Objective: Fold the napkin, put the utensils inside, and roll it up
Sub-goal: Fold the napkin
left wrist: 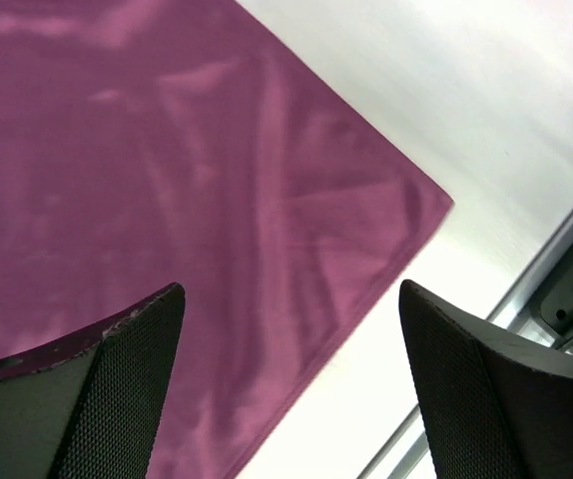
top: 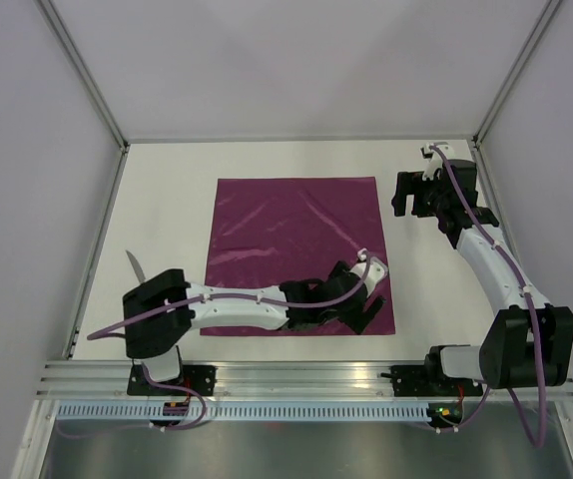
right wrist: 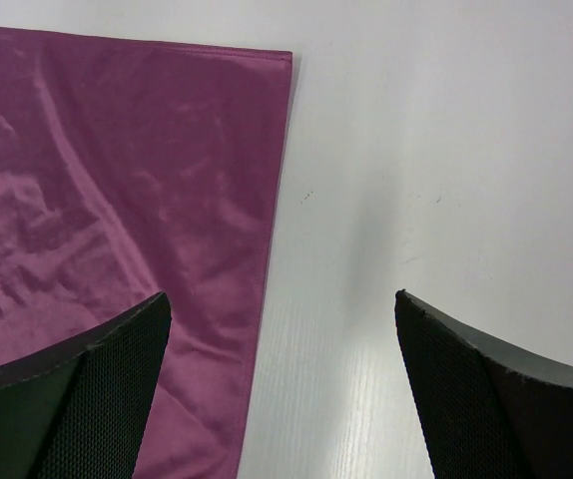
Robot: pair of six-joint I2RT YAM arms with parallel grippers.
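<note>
The magenta napkin [top: 286, 235] lies spread flat on the white table [top: 167, 200], with soft creases. My left gripper [top: 364, 294] hovers open above its near right corner. In the left wrist view the napkin [left wrist: 167, 170] fills the upper left, and its hem runs between the open fingers of the left gripper [left wrist: 291, 289]. My right gripper [top: 398, 195] stands open just off the cloth's right edge, near the far right corner. The right wrist view shows the right gripper [right wrist: 282, 296] straddling the edge of the napkin [right wrist: 117, 180]. Only one utensil's pointed silvery tip [top: 134, 263] shows, beside the left arm's shoulder.
An aluminium rail [top: 296, 374] runs along the near table edge and carries both arm bases; it also shows as the rail [left wrist: 566, 239] in the left wrist view. Grey enclosure walls [top: 27, 200] stand on the left, right and far sides.
</note>
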